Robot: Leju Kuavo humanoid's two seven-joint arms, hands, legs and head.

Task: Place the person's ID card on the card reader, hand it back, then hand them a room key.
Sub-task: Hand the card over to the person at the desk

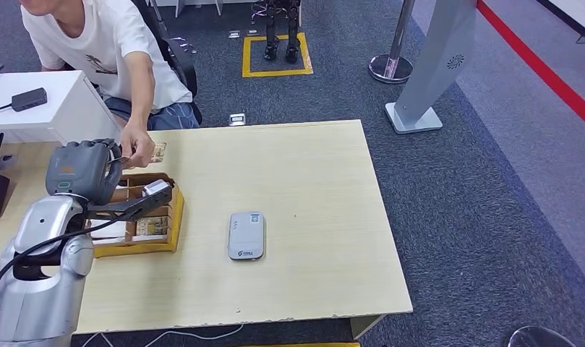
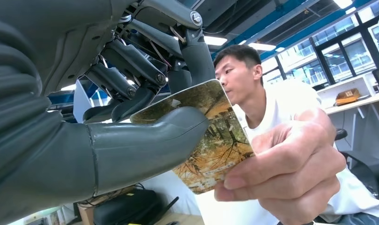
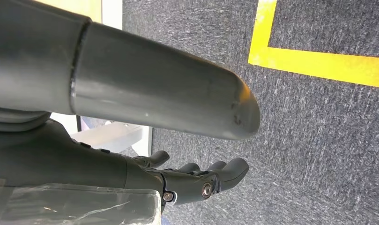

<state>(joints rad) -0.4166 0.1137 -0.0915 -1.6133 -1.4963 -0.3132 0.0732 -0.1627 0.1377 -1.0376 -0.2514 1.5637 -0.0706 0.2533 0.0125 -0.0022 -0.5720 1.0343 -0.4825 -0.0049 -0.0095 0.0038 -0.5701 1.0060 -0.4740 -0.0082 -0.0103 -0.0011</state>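
While the left robot hand (image 1: 87,170) grips a card (image 2: 211,140), a reader (image 1: 246,235) lies on the wooden table (image 1: 304,188).

an office-like test space: grey carpet (image 1: 448,195), yellow floor marking (image 1: 276,71), glass partitions (image 2: 337,65).

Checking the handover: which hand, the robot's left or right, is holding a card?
The left hand: it pinches the autumn-picture card that the person's hand also grips. The right hand hangs empty over the carpet.
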